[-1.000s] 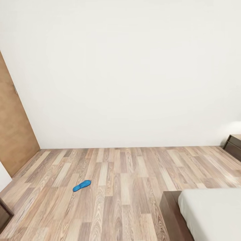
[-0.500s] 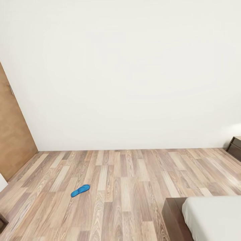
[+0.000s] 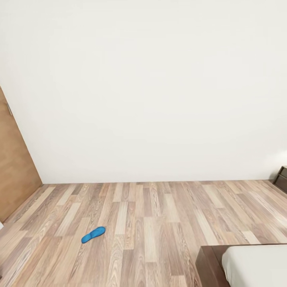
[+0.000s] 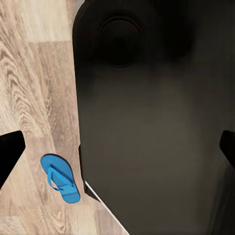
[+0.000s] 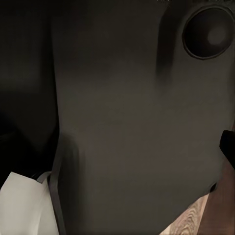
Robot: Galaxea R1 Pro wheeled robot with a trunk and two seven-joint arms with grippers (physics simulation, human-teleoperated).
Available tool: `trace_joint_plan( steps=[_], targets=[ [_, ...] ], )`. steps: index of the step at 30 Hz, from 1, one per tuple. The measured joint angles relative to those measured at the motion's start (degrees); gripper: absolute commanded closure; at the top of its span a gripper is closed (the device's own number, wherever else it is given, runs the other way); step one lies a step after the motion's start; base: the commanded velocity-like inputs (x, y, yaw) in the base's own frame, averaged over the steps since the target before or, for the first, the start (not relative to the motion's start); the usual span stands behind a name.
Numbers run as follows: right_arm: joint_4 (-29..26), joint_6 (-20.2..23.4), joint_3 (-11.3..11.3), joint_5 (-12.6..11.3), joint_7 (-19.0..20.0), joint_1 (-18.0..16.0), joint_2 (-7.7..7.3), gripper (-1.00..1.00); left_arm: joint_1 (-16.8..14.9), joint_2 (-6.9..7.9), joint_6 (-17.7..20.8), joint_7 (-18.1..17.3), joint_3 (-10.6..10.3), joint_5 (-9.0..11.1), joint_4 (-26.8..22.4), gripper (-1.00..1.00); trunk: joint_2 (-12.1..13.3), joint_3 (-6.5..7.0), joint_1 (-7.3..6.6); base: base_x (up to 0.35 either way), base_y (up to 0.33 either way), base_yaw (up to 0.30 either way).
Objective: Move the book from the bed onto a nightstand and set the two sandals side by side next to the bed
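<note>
A blue sandal (image 3: 93, 234) lies flat on the wood-plank floor (image 3: 159, 215), towards the floor's left side and well apart from the bed (image 3: 255, 265), whose pale mattress corner and dark frame sit at the floor's near right corner. A dark nightstand (image 3: 281, 178) stands against the white wall (image 3: 151, 87) at the far right. A brown wood panel (image 3: 14, 167) lines the left edge. In the left wrist view a sandal (image 4: 60, 177), probably a second one, lies just beside the robot's dark base (image 4: 152, 127). The left gripper's fingertips (image 4: 10, 149) sit wide apart with nothing between them; I cannot tell how the right gripper's jaws stand.

Blue sandal (image 3: 93, 234) flat on floor (image 3: 159, 215)
</note>
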Motion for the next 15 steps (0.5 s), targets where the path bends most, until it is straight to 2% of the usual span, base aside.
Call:
trace_joint_plan(
  steps=[15],
  targets=[
    [0.0, 0.0, 0.0, 0.0, 0.0, 0.0, 0.00, -1.00, 0.0, 0.00, 0.0, 0.0, 0.0, 0.0, 0.0, -1.00, 0.0, 0.09, 0.00, 0.179, 0.000, 0.000]
  ],
)
